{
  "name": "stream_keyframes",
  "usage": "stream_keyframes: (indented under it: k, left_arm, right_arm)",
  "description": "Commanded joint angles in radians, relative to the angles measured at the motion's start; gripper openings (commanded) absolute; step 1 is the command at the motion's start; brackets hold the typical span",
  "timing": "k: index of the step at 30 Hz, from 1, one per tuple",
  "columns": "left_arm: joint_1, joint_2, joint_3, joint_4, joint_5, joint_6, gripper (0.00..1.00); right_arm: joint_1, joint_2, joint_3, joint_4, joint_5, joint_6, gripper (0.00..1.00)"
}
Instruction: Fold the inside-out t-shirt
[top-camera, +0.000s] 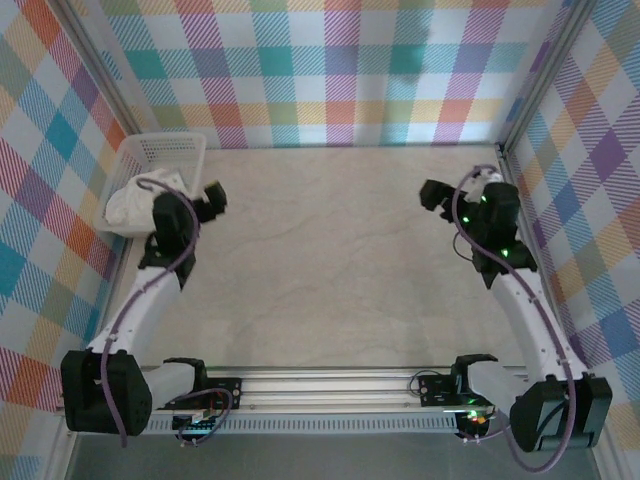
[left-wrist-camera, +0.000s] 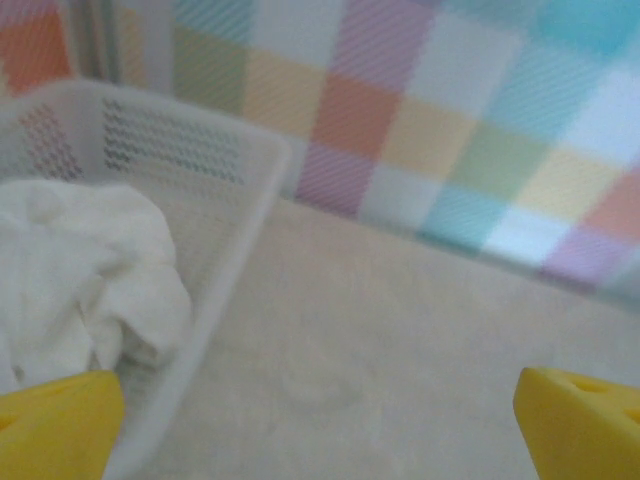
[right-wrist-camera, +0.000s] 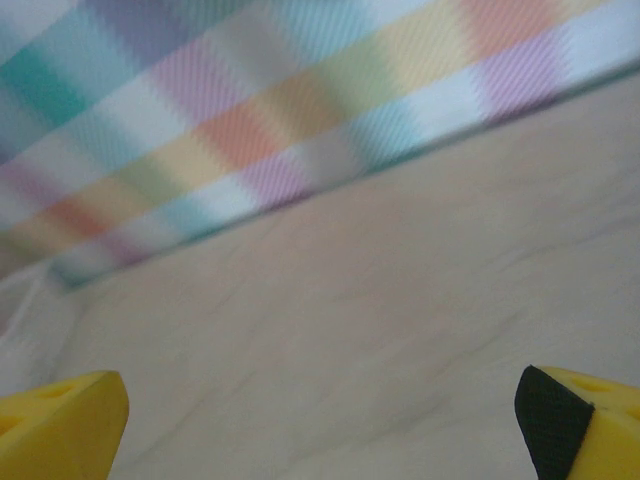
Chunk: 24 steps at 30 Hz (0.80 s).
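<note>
left gripper (top-camera: 213, 197), jaws apart, hovers just beside the basket (top-camera: 170, 150) where the t-shirt (top-camera: 128, 207) lies bunched; right gripper (top-camera: 433, 196), also agape, hangs across the table (top-camera: 320, 270).

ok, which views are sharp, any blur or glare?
Top external: sharp, even light, no glare on the table. Left wrist: soft overall, t-shirt and basket fuzzy, yellow fingertips soft-edged. Right wrist: plaid wall smeared, table grain barely readable.

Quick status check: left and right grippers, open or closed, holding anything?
Left gripper: open, holding nothing, beside the basket with the t-shirt in it.
Right gripper: open, holding nothing, above the table.
</note>
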<state>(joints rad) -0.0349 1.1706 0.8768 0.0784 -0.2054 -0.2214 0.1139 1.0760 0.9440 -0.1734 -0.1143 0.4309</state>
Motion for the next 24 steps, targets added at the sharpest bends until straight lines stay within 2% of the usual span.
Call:
stream_keyframes:
  k: [1, 5, 9, 12, 16, 18, 19, 20, 21, 22, 24]
  left_arm:
    - [0.089, 0.168, 0.265, -0.455, -0.09, -0.166, 1.0]
    - [0.166, 0.477, 0.639, -0.683, -0.118, -0.201, 1.0]
    - [0.225, 0.772, 0.955, -0.851, -0.082, -0.282, 1.0]
    - [0.242, 0.954, 1.169, -0.998, -0.165, -0.29, 1.0]
    - [0.262, 1.119, 1.315, -1.084, -0.24, -0.25, 1.0]
    - [0.279, 1.166, 1.331, -1.079, -0.206, -0.221, 1.0]
    - [0.288, 1.183, 1.336, -1.072, -0.147, -0.21, 0.97]
    - [0.303, 1.196, 1.338, -1.059, -0.075, -0.197, 0.86]
    - [0.315, 1.199, 1.338, -1.048, -0.011, -0.188, 0.5]
    - [0.319, 1.194, 1.339, -1.037, 0.036, -0.18, 0.0]
    - [0.32, 1.164, 1.365, -1.037, 0.077, -0.172, 0.0]
  right_arm:
    - [0.112, 0.111, 0.127, -0.346, -0.241, 0.024, 1.0]
    - [0.171, 0.171, 0.185, -0.363, -0.272, 0.028, 1.0]
    - [0.171, 0.182, 0.184, -0.367, -0.222, 0.041, 1.0]
    - [0.17, 0.181, 0.199, -0.412, -0.216, 0.017, 1.0]
    - [0.171, 0.153, 0.192, -0.451, -0.187, -0.001, 1.0]
    - [0.171, 0.141, 0.188, -0.456, -0.182, -0.003, 1.0]
    - [0.172, 0.133, 0.188, -0.457, -0.182, -0.004, 1.0]
    - [0.171, 0.129, 0.191, -0.459, -0.182, -0.003, 1.0]
    - [0.172, 0.128, 0.201, -0.465, -0.183, -0.003, 1.0]
    - [0.172, 0.127, 0.215, -0.474, -0.182, -0.006, 1.0]
    - [0.17, 0.125, 0.247, -0.49, -0.182, -0.012, 1.0]
